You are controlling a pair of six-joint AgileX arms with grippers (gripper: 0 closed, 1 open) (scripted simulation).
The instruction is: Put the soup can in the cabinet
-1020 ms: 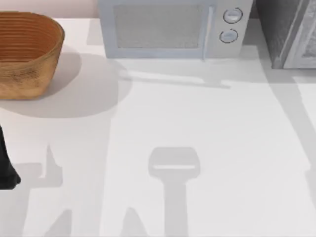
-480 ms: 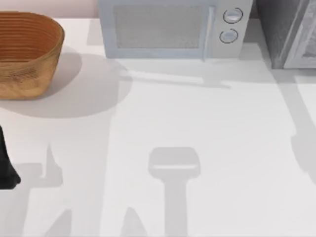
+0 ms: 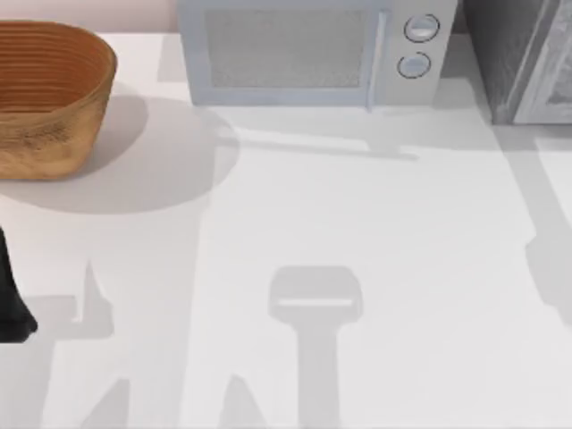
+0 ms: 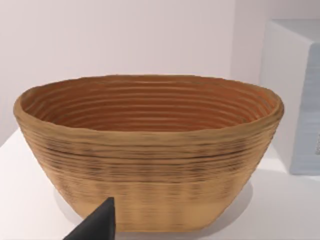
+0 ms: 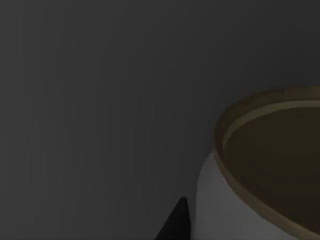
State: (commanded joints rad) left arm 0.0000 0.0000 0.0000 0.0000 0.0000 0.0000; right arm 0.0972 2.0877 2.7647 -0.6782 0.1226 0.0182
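The soup can (image 5: 260, 175) is close up in the dim right wrist view, with a dull gold round top and a white wall. One black fingertip (image 5: 175, 222) of my right gripper rests against its side, and the gripper looks shut on it. Behind the can is a plain dark grey surface. In the top view the cabinet (image 3: 500, 54) stands at the table's far right corner, dark grey with a paler framed door (image 3: 552, 80). My left arm (image 3: 11, 304) is parked at the table's left edge, facing the basket.
A woven brown basket (image 3: 49, 98) sits at the far left. A pale grey microwave (image 3: 304, 49) with two round dials stands at the back middle, beside the cabinet. Arm shadows fall across the white table (image 3: 375, 214).
The arm shadow at the table's right edge has moved up and inward since a second ago. The basket, microwave, cabinet and left arm have not moved.
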